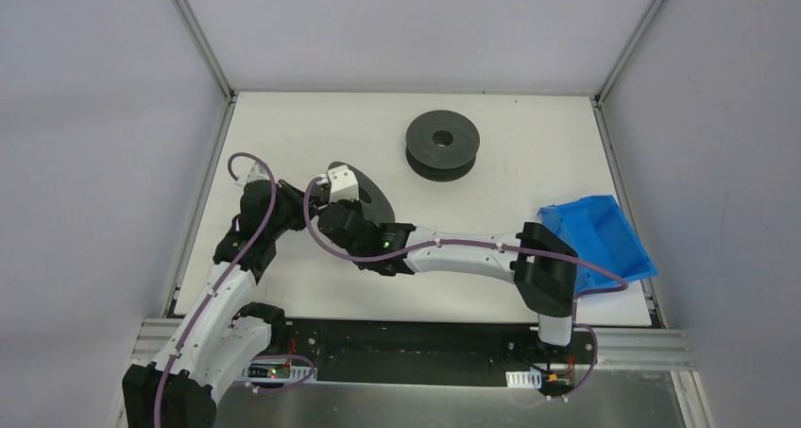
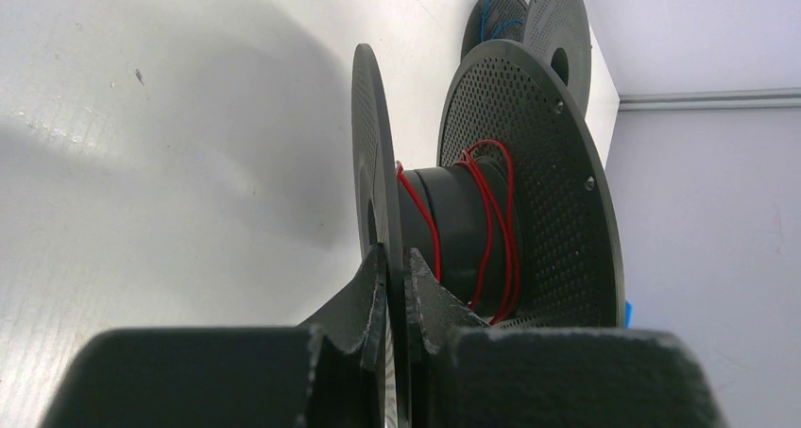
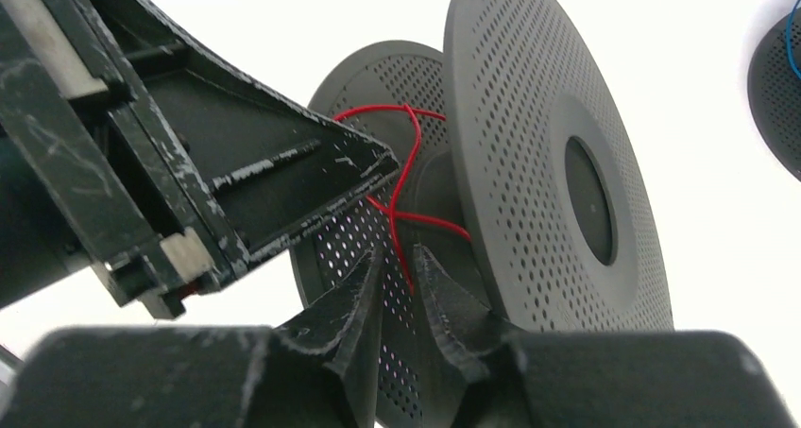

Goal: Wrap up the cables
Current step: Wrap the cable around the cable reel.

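A dark grey perforated spool [image 2: 529, 173] is held upright over the table's left middle; it also shows in the top view [image 1: 370, 197] and the right wrist view [image 3: 538, 154]. A thin red cable [image 2: 491, 211] lies in a few loose turns round its core. My left gripper [image 2: 397, 250] is shut on the rim of the spool's near flange [image 2: 370, 154]. My right gripper [image 3: 399, 250] sits at the spool with its fingers a little apart. A straight end of the red cable [image 3: 401, 234] runs down between them. In the top view both grippers [image 1: 329, 196] meet at the spool.
A second dark grey spool [image 1: 442, 145] lies flat at the back middle, with a thin blue cable [image 2: 501, 12] on it. A blue bin [image 1: 600, 239] sits at the table's right edge. Grey walls close the table on three sides.
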